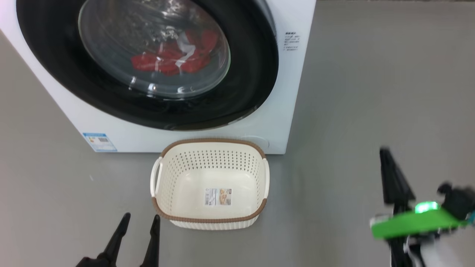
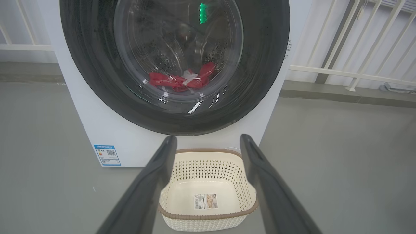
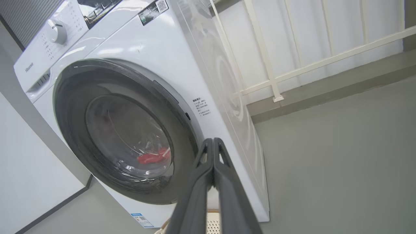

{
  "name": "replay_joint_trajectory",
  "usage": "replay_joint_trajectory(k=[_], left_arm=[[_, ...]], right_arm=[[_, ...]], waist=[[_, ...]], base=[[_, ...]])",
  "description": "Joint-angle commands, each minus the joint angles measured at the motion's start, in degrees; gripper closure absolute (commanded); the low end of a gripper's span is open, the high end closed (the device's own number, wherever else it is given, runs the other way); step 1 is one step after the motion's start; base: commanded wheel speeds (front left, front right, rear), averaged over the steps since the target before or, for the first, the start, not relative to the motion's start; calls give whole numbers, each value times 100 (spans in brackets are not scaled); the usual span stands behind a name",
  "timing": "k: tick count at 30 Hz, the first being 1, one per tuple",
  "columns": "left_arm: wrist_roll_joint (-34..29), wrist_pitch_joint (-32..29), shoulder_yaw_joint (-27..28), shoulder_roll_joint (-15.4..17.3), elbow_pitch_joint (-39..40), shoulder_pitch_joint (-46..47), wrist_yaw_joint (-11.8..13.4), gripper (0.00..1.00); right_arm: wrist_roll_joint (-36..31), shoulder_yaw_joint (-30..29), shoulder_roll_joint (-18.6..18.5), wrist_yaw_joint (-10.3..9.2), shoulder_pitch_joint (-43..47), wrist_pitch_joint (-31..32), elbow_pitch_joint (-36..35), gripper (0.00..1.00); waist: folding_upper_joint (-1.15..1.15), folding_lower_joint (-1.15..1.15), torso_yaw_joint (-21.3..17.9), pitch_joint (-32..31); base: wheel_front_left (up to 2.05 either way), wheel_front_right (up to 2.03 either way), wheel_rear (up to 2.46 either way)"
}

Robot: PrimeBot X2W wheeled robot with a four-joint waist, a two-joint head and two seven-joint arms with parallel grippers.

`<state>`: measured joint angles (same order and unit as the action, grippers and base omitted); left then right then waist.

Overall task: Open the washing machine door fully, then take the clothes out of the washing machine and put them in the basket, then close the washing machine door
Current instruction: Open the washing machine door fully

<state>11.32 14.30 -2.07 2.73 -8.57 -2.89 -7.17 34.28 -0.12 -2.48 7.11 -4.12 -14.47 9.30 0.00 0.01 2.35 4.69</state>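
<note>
Floor (image 1: 371, 92): smooth grey, stretching wide to the right.
Railing (image 2: 351, 75): white bars along the pale back wall.
Washing machine (image 1: 289, 92): white, standing square on that floor.
Door (image 1: 252, 74): black rim, and it's shut against the front.
Basket (image 1: 207, 159): upright on the floor, just before the machine.
Clothes (image 1: 167, 61): red, low in the drum, behind the glass.
Left gripper (image 1: 141, 216): fingers spread wide, holding nothing, near the basket.
Right gripper (image 3: 213, 141): fingers pressed together on nothing, out right of the basket.
</note>
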Motion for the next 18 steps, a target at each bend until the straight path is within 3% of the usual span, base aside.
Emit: replay_joint_trajectory(k=[1,11,18], left_arm=[[48,70,137,17,176,260,-31,0],[263,70,-227,32,154,732,-31,0],[443,70,-463,81,94,1071,-32,0]], right_arm=[[165,128,-54,37,-489,-52,-124,100],[435,72,-347,37,-2441,-52,458,100],[1287,296,-665,37,-3702,27,1016,100]], waist=[[0,0,120,176],[0,0,586,758],[0,0,894,1191]], base=[[0,0,0],[0,0,0],[0,0,0]])
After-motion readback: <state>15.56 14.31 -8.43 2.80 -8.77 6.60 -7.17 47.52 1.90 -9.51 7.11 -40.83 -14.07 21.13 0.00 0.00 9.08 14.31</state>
